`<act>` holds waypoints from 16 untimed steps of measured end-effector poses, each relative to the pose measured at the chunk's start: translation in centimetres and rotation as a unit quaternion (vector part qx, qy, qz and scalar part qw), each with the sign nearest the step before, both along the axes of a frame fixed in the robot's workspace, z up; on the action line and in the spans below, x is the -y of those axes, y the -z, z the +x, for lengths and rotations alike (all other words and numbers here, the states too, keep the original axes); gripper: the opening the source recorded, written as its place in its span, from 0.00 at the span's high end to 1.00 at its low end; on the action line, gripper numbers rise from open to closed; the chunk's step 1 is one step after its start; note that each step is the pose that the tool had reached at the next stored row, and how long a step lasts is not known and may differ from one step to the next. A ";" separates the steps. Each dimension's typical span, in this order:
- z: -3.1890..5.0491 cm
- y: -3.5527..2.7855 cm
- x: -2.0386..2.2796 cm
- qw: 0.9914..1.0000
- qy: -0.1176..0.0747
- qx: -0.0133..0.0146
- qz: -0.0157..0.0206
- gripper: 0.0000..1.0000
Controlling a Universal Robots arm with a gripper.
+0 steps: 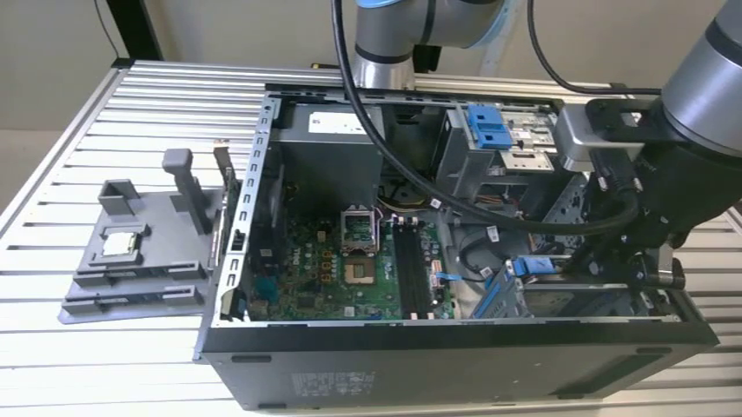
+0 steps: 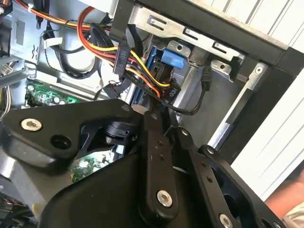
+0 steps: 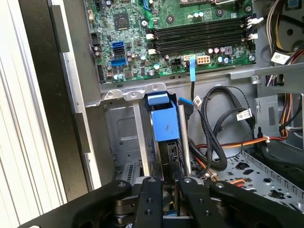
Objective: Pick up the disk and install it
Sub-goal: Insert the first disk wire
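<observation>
Your tool (image 1: 574, 261) is down inside the open computer case (image 1: 464, 347), at the exterior view's right, over the lower drive bay (image 3: 121, 128). The disk (image 3: 164, 121) stands on edge in that bay, between the two metal rails, with its blue bracket tab pointing toward the motherboard (image 3: 142, 38).

In the first wrist view your tool (image 3: 168, 183) is clenched. The two black fingers (image 3: 152, 187) run close and parallel, hugging the dark near end of the disk with no gap showing. So you are grasping the disk, and it sits in the slot rather than in the air.

From the second wrist view, a bundle of red, orange and yellow cables (image 2: 99, 45) drapes just above the bay. The blue of the disk (image 2: 172, 59) peeks out behind it, beyond your tool (image 2: 168, 128).

In the exterior view the disk's blue bracket (image 1: 533, 266) shows just beside the tool. Another blue bracket (image 1: 493, 126) sits in the upper cage, well apart from you. Out on the desk (image 1: 116, 347), at the exterior view's left, a grey fixture (image 1: 174, 217) holds a small square chip (image 1: 122, 244).
</observation>
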State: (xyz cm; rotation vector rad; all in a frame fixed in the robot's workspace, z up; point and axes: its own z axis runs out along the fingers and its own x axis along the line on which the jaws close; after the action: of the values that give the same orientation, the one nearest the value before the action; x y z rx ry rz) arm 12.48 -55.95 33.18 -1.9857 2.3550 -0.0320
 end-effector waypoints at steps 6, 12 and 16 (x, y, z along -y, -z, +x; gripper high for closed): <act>-0.19 -0.35 -0.33 1.000 -0.004 0.000 0.000 1.00; -0.19 -0.35 -1.28 1.000 -0.019 0.000 -0.007 1.00; -0.18 -0.31 -1.37 1.000 -0.025 0.001 -0.009 1.00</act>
State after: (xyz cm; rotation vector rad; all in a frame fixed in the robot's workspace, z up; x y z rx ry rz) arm 12.29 -54.58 33.49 -2.0512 2.3109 -0.0512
